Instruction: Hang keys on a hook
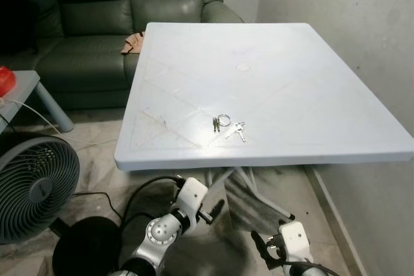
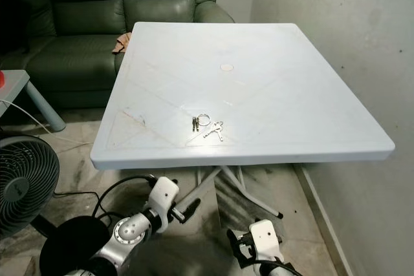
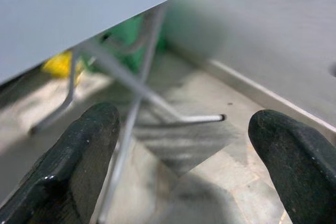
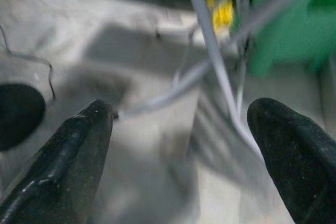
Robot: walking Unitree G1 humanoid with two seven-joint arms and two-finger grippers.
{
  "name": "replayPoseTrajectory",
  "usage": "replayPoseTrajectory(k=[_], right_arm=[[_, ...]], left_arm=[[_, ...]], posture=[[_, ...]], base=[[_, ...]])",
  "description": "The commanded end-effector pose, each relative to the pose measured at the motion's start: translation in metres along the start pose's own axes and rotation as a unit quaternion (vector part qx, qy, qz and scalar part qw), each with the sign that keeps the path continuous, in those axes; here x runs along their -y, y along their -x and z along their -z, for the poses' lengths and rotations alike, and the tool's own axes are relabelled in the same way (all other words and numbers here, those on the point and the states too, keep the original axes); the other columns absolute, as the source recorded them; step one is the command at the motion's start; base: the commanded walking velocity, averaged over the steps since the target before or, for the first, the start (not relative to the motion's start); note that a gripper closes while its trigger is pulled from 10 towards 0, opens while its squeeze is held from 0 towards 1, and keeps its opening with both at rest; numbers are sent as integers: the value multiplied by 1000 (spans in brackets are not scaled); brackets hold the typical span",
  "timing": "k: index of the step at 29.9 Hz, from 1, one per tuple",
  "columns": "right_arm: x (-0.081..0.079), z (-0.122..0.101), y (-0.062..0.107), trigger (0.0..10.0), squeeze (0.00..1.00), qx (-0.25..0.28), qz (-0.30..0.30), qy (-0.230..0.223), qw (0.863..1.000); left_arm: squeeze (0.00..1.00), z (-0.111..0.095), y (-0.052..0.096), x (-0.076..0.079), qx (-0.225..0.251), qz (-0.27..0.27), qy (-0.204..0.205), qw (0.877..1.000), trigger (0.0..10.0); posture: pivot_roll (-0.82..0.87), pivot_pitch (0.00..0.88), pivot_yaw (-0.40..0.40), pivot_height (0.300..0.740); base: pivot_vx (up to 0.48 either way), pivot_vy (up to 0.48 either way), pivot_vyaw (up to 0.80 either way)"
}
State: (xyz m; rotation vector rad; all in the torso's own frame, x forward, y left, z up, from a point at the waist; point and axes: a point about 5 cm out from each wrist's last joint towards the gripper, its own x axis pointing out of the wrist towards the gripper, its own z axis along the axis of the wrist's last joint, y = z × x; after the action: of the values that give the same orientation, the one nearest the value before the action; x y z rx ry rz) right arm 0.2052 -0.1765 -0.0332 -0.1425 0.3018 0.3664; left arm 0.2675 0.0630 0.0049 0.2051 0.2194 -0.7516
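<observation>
From the head views, the keys [image 1: 228, 127] are seen lying on the white counter [image 1: 272, 75], above and beyond both claws held below its edge. In the left wrist view, the left claw [image 3: 184, 156] is spread open before the counter legs [image 3: 137, 90]. In the right wrist view, the right claw [image 4: 181, 156] is likewise parted, empty.

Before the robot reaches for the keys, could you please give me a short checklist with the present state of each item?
1. Keys located: ok, they lie on the table near its front edge.
2. Keys free of clutter: ok, bare tabletop all round them.
3. Left gripper ready: ok, fingers open and holding nothing, low beneath the table edge.
4. Right gripper ready: ok, fingers open and holding nothing, also below table height.
5. Arms raised to the tabletop: not ok, both hang under the front edge.
6. Hook located: cannot tell.
</observation>
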Motion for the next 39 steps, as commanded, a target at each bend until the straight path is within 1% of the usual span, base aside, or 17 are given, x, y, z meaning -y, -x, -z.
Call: replayPoseTrajectory(k=[1, 3, 5, 6, 7, 9, 11, 15, 16, 18, 21, 23, 31, 34, 35, 36, 39], right_arm=[[1, -11, -2, 10000, 0, 38, -10, 18, 999], [1, -13, -2, 10000, 0, 46, -11, 22, 999], [1, -25, -2, 10000, 0, 89, -10, 37, 995], [1, -33, -3, 10000, 0, 113, -5, 34, 993], [1, -33, -3, 10000, 0, 113, -5, 34, 993], [2, -43, -5, 10000, 0, 144, 10, 24, 989], [4, -51, -6, 10000, 0, 163, 25, 18, 986], [5, -58, -8, 10000, 0, 179, 35, 8, 983], [7, -65, -9, 10000, 0, 195, 43, 2, 980], [9, -71, -10, 10000, 0, 207, 52, -6, 977], [12, -78, -9, 10000, 0, 221, 62, -19, 973], [14, -83, -8, 10000, 0, 227, 69, -18, 971], [27, -97, -12, 10000, 0, 243, 103, -46, 963], [35, -105, -17, 10000, 0, 238, 129, -64, 960], [39, -109, -19, 10000, 0, 238, 141, -72, 958], [39, -109, -19, 10000, 0, 238, 141, -72, 958], [47, -117, -22, 10000, 0, 241, 165, -83, 953]], left_arm=[[0, -6, -1, 3, 20, 22, -31, 999, 10000], [0, -8, -1, 4, 27, 26, -35, 999, 10000], [0, -15, -2, 5, 54, 38, -41, 997, 10000], [0, -20, -2, 4, 70, 40, -43, 996, 10000], [0, -20, -2, 4, 70, 40, -43, 996, 10000], [0, -27, -2, 2, 89, 39, -49, 994, 10000], [0, -32, -3, 0, 105, 33, -45, 993, 10000], [0, -38, -3, -2, 119, 31, -44, 991, 10000], [0, -42, -3, -5, 133, 26, -45, 990, 10000], [0, -45, -1, -8, 143, 19, -47, 988, 10000], [0, -49, 1, -10, 158, 10, -50, 986, 10000], [0, -52, 3, -12, 166, 1, -44, 985, 10000], [0, -55, 9, -25, 182, -68, -16, 981, 10000], [0, -59, 11, -41, 189, -124, 19, 974, 10000], [0, -62, 12, -49, 195, -150, 35, 969, 10000], [0, -62, 12, -49, 195, -150, 35, 969, 10000], [0, -71, 15, -70, 207, -195, 74, 956, 10000]], posture=[[5, 68, 11, 740], [4, 71, 15, 740], [4, 73, 18, 740], [4, 75, 20, 740], [4, 75, 20, 740], [4, 76, 22, 740], [4, 76, 22, 740], [4, 76, 22, 740], [4, 76, 22, 740], [4, 76, 22, 740], [6, 77, 24, 740], [9, 75, 22, 740], [14, 53, 14, 740], [17, 47, 10, 740], [19, 43, 6, 740], [19, 43, 6, 740], [22, 37, 0, 740]], base=[[0, 0, 0], [0, 0, 0], [0, 0, 0], [0, 0, 0], [0, 0, 0], [0, 0, 0], [0, 0, 0], [0, 0, 0], [0, 0, 0], [0, 0, 0], [0, 0, 0], [0, 0, 0], [0, 0, 0], [0, 0, 0], [0, 0, 0], [0, 0, 0], [0, 0, 0]])
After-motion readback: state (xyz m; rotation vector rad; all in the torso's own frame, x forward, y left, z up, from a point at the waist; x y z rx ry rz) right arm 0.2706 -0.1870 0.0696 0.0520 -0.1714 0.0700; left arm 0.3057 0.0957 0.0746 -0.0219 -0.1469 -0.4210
